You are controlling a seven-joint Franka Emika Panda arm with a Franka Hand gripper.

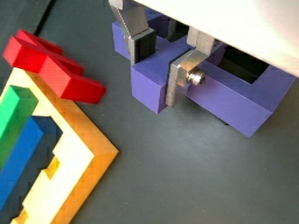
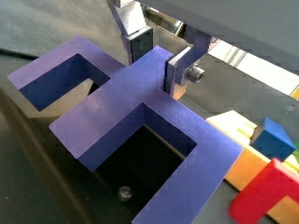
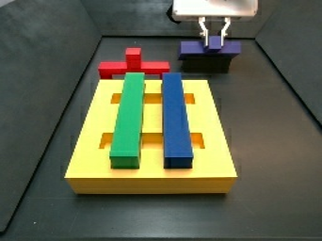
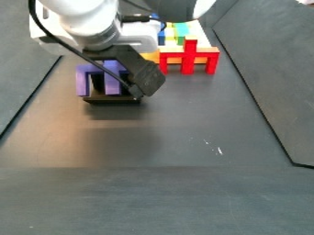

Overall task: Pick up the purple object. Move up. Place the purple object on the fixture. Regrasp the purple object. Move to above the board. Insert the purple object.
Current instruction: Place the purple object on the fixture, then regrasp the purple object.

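My claw (image 1: 163, 63) squeezes the middle wall of the matte purple blocky piece (image 1: 233, 101) with its flat silver fingers (image 1: 179, 79). The piece sits on the small black box-like fixture (image 3: 208, 63), beyond the thick yellow board (image 3: 93, 151). A matte red cross-shaped block (image 3: 134, 67) lies beside the board's far edge.

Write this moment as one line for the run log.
gripper: jaws around purple object | purple object: on fixture | board: slot not filled
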